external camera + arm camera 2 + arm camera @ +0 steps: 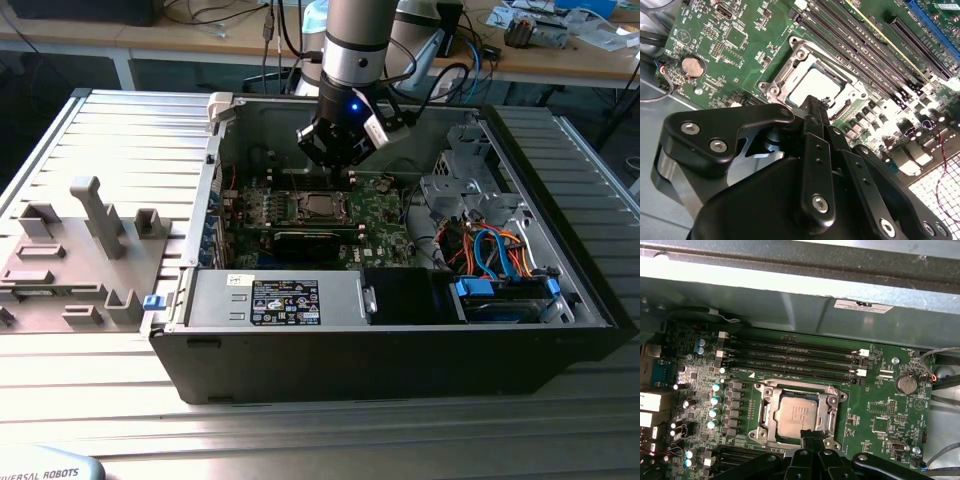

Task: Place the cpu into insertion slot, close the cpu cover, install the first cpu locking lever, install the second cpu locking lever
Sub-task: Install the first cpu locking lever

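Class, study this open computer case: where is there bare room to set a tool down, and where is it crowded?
Bare: the ribbed table in front of the case. Crowded: the board around the cpu, by the end effector, and the cables corner.

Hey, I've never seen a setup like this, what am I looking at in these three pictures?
A robot arm reaches into an open computer case on a ribbed metal table. One picture is from a camera off the arm. The two wrist views come from cameras riding on the arm, facing the green circuit board. The cpu sits in its insertion slot, the cpu cover lying flat around it. The tool is at the socket's edge, shut, apparently holding nothing.
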You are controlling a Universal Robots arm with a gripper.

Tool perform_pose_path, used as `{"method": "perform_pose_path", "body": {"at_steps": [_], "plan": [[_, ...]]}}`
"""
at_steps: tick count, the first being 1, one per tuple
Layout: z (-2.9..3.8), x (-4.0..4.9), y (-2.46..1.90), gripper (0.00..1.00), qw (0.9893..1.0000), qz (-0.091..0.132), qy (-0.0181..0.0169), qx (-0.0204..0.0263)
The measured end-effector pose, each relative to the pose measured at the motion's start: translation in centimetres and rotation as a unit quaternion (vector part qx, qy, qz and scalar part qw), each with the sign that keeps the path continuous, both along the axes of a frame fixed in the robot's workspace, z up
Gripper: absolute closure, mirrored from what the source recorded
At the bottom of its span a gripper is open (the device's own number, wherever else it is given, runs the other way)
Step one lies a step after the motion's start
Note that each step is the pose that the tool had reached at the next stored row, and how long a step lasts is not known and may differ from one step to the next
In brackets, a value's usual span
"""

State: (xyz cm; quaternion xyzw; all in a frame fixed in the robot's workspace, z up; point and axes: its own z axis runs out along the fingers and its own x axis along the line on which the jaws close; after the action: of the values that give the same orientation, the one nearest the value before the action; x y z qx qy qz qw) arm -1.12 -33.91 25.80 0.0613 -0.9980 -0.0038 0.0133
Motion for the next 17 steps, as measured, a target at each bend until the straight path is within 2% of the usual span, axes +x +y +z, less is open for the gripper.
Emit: {"method": "perform_pose_path", "body": {"at_steps": [17], "plan": [[0.00,0.00,0.00,0.89,0.9999,0.011,0.0000,0.0000]]}}
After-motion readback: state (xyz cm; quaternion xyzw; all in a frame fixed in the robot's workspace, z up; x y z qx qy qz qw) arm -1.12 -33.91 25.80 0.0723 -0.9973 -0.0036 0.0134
